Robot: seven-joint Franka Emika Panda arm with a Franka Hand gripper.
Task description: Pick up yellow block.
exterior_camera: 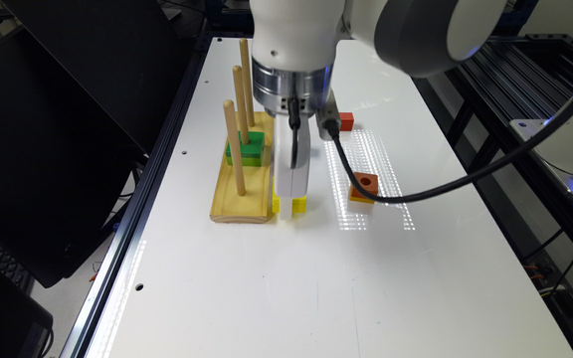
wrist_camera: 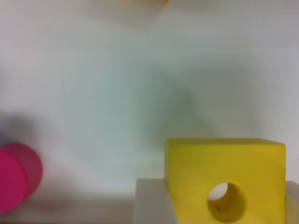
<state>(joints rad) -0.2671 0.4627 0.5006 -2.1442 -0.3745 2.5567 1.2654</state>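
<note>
My gripper (exterior_camera: 286,211) is down at the table (exterior_camera: 316,278), low centre of the exterior view, with the yellow block (exterior_camera: 298,203) between my fingers (wrist_camera: 154,205) — one pale pad lies against its side in the wrist view, the other barely shows at the frame edge. I cannot tell whether I am pinching yet. The block sits just beside the wooden peg base (exterior_camera: 239,194), so the lift should go straight up. Farther off stands the orange block (exterior_camera: 364,187). My own gripper hides part of the yellow block in the exterior view.
</note>
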